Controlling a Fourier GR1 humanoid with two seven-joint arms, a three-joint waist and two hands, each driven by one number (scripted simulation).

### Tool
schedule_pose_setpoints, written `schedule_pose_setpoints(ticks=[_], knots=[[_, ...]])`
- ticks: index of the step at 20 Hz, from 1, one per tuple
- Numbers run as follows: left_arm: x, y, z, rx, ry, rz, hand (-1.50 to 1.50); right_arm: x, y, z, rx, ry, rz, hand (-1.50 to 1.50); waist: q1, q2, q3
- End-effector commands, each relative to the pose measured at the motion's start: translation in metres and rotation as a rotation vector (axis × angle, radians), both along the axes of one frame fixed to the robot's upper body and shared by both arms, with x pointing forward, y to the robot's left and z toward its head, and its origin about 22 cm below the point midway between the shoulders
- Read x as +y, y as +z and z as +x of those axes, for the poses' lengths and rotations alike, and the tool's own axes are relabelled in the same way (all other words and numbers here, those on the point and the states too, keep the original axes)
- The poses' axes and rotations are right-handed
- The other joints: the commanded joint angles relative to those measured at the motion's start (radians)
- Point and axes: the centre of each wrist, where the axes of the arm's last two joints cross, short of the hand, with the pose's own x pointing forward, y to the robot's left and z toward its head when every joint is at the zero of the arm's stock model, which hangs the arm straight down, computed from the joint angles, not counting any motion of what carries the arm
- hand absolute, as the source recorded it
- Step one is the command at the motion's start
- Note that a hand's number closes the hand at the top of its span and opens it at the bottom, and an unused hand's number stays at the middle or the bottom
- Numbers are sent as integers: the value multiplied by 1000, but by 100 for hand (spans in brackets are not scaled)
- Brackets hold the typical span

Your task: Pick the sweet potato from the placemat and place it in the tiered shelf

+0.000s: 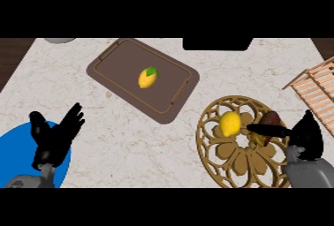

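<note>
Reaching over the gold placemat (225, 165), the right hand (303, 134) brings its fingers to the sweet potato (270, 120); left hand (58, 132) rests, fingers spread.

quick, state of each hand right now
Left hand: open, fingers spread, holding nothing, above the blue round plate.
Right hand: fingers reaching onto the dark reddish-brown sweet potato; grip cannot be told.

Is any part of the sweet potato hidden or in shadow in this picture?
In the head view, the right hand covers part of the sweet potato on the placemat; no strong shadow or glare falls on it.
</note>
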Motion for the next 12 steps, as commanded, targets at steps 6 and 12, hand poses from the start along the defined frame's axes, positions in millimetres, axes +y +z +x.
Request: schedule_pose_setpoints(ticks=[6, 12], knots=[[2, -5, -1, 45, 15, -6, 0, 18, 10, 20, 117, -160, -5, -150, -16, 4, -1], [-8, -18, -8, 22, 8, -14, 0, 26, -6, 27, 109, -143, -10, -150, -11, 6, 0]])
